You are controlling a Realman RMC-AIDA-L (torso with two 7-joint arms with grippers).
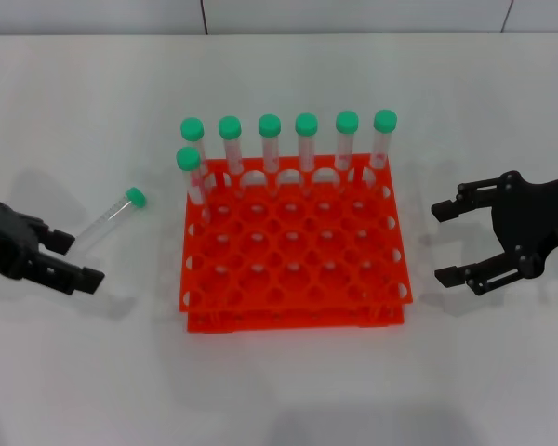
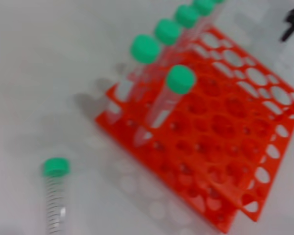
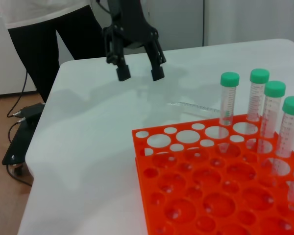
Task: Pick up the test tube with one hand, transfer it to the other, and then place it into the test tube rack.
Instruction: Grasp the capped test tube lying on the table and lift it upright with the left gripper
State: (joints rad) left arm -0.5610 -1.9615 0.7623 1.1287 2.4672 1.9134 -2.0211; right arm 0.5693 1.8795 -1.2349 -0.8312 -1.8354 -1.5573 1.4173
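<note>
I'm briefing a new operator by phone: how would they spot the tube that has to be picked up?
Find the orange-red test tube rack in the middle of the white table. On its left, near the open left gripper, lies the test tube. Green-capped like the seven others, it alone lies flat on the table rather than standing in the rack.

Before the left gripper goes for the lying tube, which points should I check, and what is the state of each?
1. Test tube lies free on the table, apart from the rack: ok.
2. Left gripper open, beside the tube's bottom end: ok.
3. Right gripper open, waiting on the rack's other side: ok.
4. Test tube rack has free holes in front: ok.
5. Cap tight: cannot tell.
</note>
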